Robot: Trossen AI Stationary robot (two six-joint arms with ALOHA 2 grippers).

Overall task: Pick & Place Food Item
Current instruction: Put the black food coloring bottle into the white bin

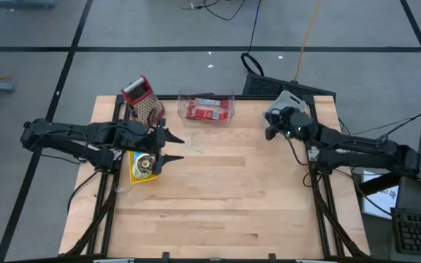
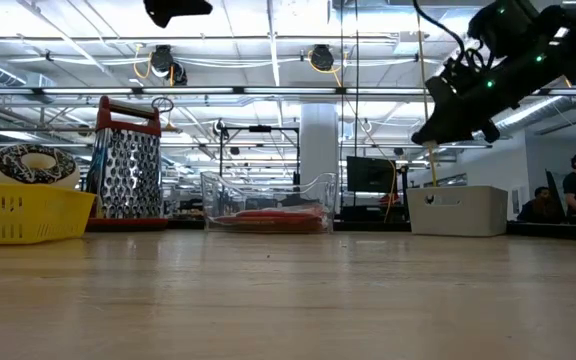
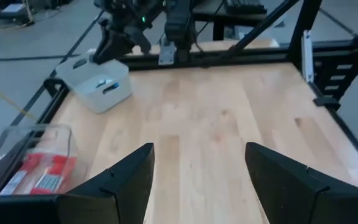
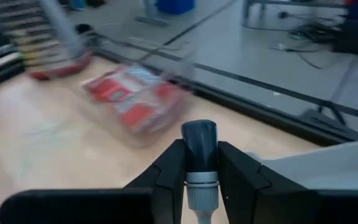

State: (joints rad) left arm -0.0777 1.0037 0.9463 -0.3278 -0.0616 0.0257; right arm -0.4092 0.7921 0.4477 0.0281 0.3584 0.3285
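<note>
A clear tub (image 1: 207,108) holding red food packets (image 4: 135,102) stands at the table's far edge, beside a red-topped grater (image 1: 143,101). A frosted donut (image 1: 145,162) lies in a yellow basket (image 1: 132,175) at the left. My left gripper (image 1: 175,147) hovers open just right of the basket, with nothing between its fingers (image 3: 129,180). My right gripper (image 1: 270,130) hangs at the far right beside a white bin (image 1: 285,98), shut on a slim dark-capped thing (image 4: 199,140); what it is I cannot tell. My right gripper pinches the slim thing between its two fingers. Its dark cap (image 4: 199,135) and a grey collar (image 4: 199,180) show in the gap between the fingertips. The thing is lifted clear of the table, high above the wood in the low view (image 2: 448,125).
The white bin (image 3: 98,84) sits at the far right corner, with a small blue-marked thing in it. The wide middle and near part of the wooden table (image 1: 225,204) is bare wood. Black frame rails run along the table's left and right edges. People sit in the room beyond.
</note>
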